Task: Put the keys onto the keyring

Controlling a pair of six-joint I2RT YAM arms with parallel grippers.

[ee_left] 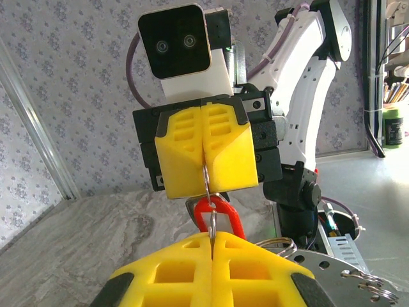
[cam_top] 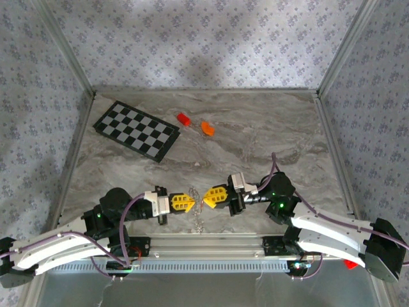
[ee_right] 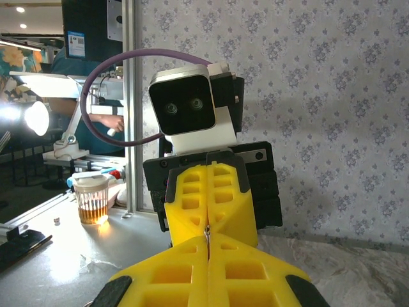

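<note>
My two grippers meet tip to tip high over the near middle of the table. The left gripper (cam_top: 192,203) (ee_left: 211,239) is shut on a thin metal loop seen edge-on, the keyring (ee_left: 211,225) (cam_top: 199,206). Facing it, the right gripper (cam_top: 206,197) (ee_left: 206,182) (ee_right: 207,242) is shut on the upper part of the same thin wire. One of the keys (ee_left: 221,213) hangs between the fingertips by its red head, with the wire passing through it. I cannot tell whether the wire is one loop or two. A sliver of metal (ee_right: 206,234) shows between the right fingertips.
A checkered board (cam_top: 136,130) lies at the back left, with a red brick (cam_top: 184,119) and an orange block (cam_top: 208,128) to its right. Metal rings on a holed metal plate hang in the air by the grippers. Another metal ring (ee_left: 276,245) hangs at the plate, close to the left fingertips.
</note>
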